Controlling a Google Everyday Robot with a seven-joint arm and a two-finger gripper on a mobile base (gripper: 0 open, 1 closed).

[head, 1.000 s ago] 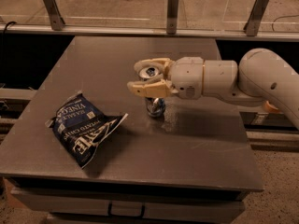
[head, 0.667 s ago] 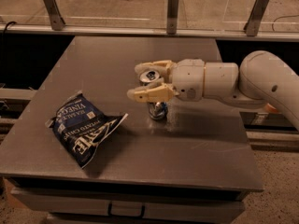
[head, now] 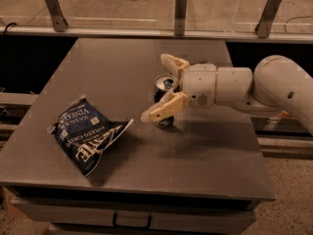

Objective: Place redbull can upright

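One table [head: 122, 62] carries the scene; one robot arm [head: 274, 87] reaches over it from the right, well to the right of the single dark blue chip bag [head: 85, 133], which lies crumpled near the table's front left. The one gripper [head: 155, 88] sits right of the bag and slightly behind it, its two fingers now spread wide; a second ago they were partly open around the can. The one redbull can [head: 166, 83] stands upright on the table between the released fingers, right of the bag and apart from it. Judged from this, placement is essentially complete and only withdrawal remains.
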